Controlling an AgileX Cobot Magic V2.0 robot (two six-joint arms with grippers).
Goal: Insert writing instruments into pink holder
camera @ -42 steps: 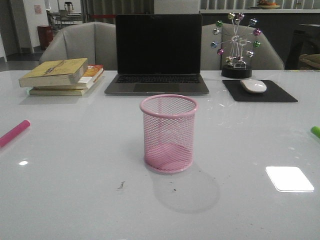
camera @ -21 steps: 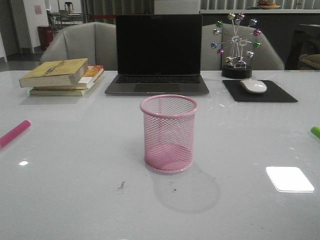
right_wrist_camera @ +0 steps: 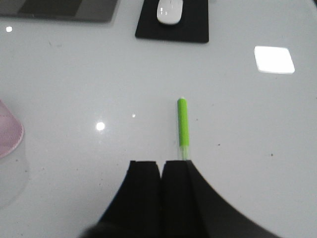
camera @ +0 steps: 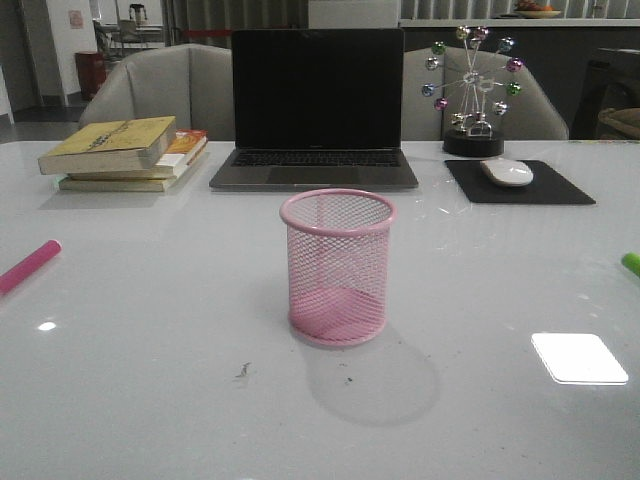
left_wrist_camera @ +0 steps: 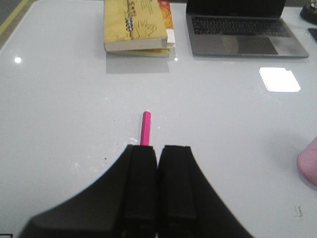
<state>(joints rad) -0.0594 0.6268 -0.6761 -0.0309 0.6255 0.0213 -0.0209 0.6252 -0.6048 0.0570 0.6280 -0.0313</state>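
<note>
The counter [camera: 150,380] is white and glossy, and it reflects ceiling lights as bright patches. The pink holder [camera: 338,266] stands upright in the middle of it, empty, with a soft shadow in front of it.

The left gripper [left_wrist_camera: 157,151] has its jaws pressed together, with nothing between them. The magenta pen [left_wrist_camera: 145,128] lies flat on the counter just ahead of these jaws, pointing away from them, and its near end is hidden behind the tips. An edge of the holder shows off to one side, well apart.

The right gripper [right_wrist_camera: 161,166] also has its jaws together and holds nothing. The green pen [right_wrist_camera: 183,125] lies flat just ahead of them, a little to the side of their line.

Far beyond the jaws stand a stack of books [camera: 125,152], an open laptop [camera: 315,108] with a dark screen, a white mouse [camera: 507,171] on a black mouse pad [camera: 560,186], and a wheel ornament [camera: 472,88] with coloured balls. Behind the counter are grey chairs [camera: 165,90].
</note>
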